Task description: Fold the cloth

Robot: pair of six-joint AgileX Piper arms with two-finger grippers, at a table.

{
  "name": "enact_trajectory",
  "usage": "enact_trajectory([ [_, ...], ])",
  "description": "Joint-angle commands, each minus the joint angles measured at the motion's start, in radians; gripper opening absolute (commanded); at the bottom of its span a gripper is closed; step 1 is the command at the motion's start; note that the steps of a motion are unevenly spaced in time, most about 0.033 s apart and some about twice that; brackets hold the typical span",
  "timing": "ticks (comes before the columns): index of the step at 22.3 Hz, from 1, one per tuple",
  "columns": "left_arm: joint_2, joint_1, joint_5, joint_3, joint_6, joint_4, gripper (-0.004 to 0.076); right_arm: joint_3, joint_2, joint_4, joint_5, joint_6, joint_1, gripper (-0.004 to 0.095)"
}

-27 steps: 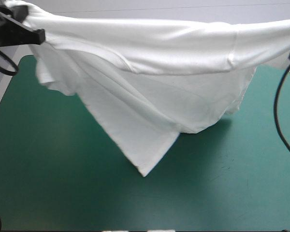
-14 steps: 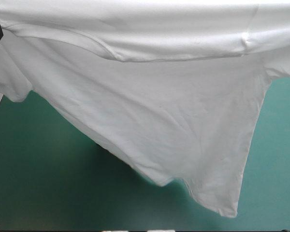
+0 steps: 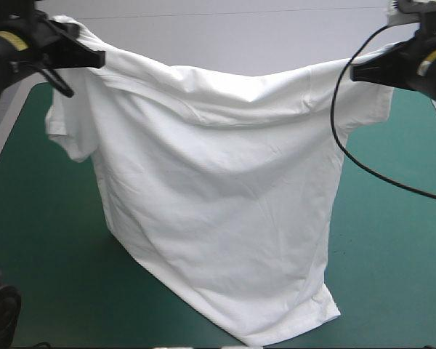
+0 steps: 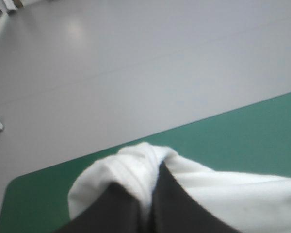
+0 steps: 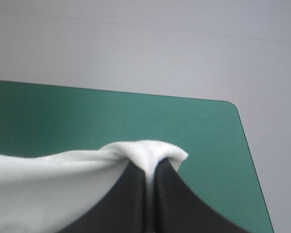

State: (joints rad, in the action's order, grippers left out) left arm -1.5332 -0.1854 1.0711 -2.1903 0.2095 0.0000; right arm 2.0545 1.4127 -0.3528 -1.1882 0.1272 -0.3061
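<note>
The white T-shirt (image 3: 218, 211) hangs stretched between both raised arms over the teal-green table (image 3: 51, 247), its hem near the table's front edge. My left gripper (image 3: 94, 58) is shut on one shoulder at the upper left. My right gripper (image 3: 357, 71) is shut on the other shoulder at the upper right. In the left wrist view the black fingers (image 4: 121, 206) pinch a bunched fold of the T-shirt (image 4: 136, 162). The right wrist view shows the same: T-shirt (image 5: 145, 153) cloth squeezed between the all but closed fingers (image 5: 172, 199). A sleeve (image 3: 69, 131) dangles under the left gripper.
Bare teal-green cover lies on both sides of the hanging T-shirt (image 3: 400, 240). The table's far edge (image 5: 136, 93) and its rounded far corners (image 4: 12, 182) show in the wrist views, with grey floor beyond.
The T-shirt filled the picture close to the camera just before; now both grippers hold it farther back and it hangs at a slant, with the hem swung toward the front.
</note>
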Motion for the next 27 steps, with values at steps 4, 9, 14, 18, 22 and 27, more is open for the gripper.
enact_trajectory([
  [4,-0.158,-0.001,-0.281,0.012,0.002,-0.09,-0.001,-0.02,0.148,-0.072,0.235,0.026,0.004,-0.0014],
  [9,-0.291,-0.001,-0.499,0.012,0.067,-0.214,-0.001,-0.02,0.295,-0.091,0.419,0.097,0.043,-0.0014],
  [14,-0.439,-0.001,-0.647,0.012,0.14,-0.339,-0.001,-0.02,0.461,-0.094,0.604,0.198,0.132,-0.0014],
  [18,-0.585,-0.001,-0.774,0.012,0.19,-0.339,-0.0009,-0.02,0.573,-0.095,0.611,0.196,0.141,-0.0014],
  [22,-0.738,-0.001,-0.956,0.012,0.225,-0.324,0.0214,-0.02,0.682,-0.093,0.623,0.257,0.141,0.0001],
  [27,-0.743,-0.001,-0.834,-0.019,0.269,-0.317,0.0468,-0.012,0.684,-0.095,0.624,0.224,0.141,0.0608],
])
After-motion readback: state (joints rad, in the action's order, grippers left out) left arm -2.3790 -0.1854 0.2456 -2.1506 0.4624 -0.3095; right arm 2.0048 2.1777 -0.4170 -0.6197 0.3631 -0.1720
